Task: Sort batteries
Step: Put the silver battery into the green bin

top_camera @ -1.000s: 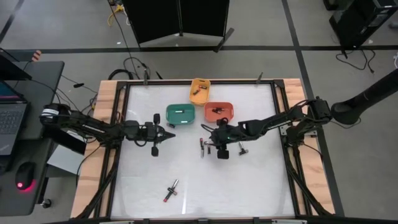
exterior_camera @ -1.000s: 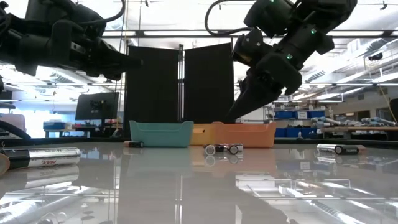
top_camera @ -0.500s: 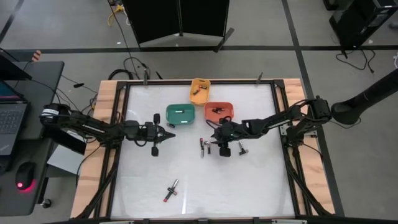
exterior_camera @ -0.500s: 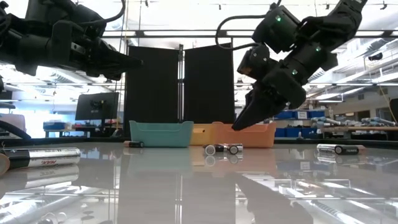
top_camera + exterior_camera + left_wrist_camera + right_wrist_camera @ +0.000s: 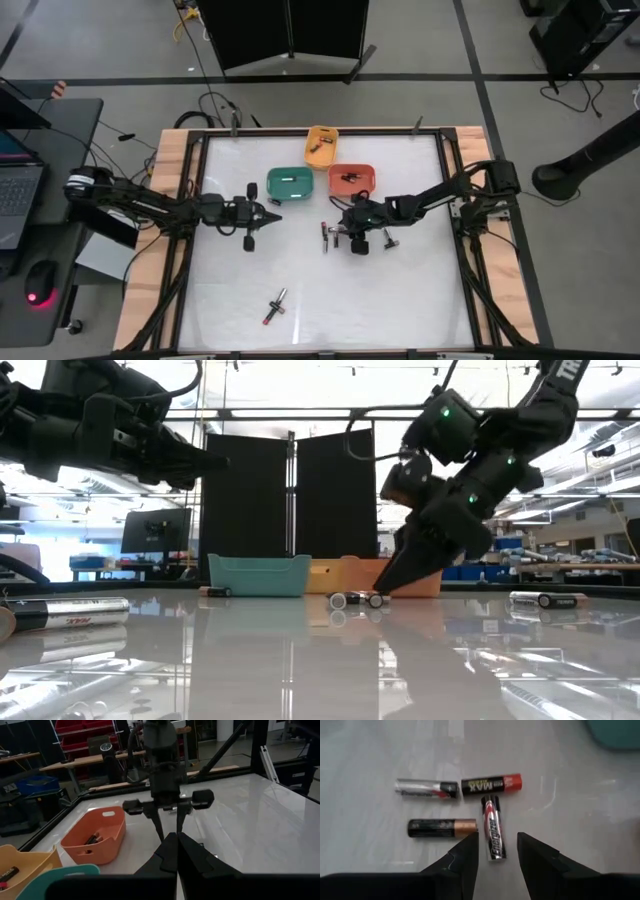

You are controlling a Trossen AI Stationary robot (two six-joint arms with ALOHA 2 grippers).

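sorting is partly done: some batteries lie in the three bins (image 5: 290, 184) at twelve o'clock. right gripper (image 5: 497, 851), fingers apart, hangs over a loose cluster (image 5: 490, 827) mid-table; more wait at six. left gripper (image 5: 272, 216) is pinched closed, empty, at nine.

Overhead and table-level cameras share the orange bin (image 5: 351, 178) (image 5: 400, 575); the right wrist camera looks closely down on four batteries (image 5: 490, 827).

You see three bins: one teal bin (image 5: 291, 183), one yellow bin (image 5: 321, 145), one orange bin (image 5: 351, 178). Your right wrist view counts four batteries: one silver-black cell (image 5: 426, 787), one black-red cell (image 5: 491, 784), one black-copper cell (image 5: 442, 828), one silver-red cell (image 5: 493, 827).
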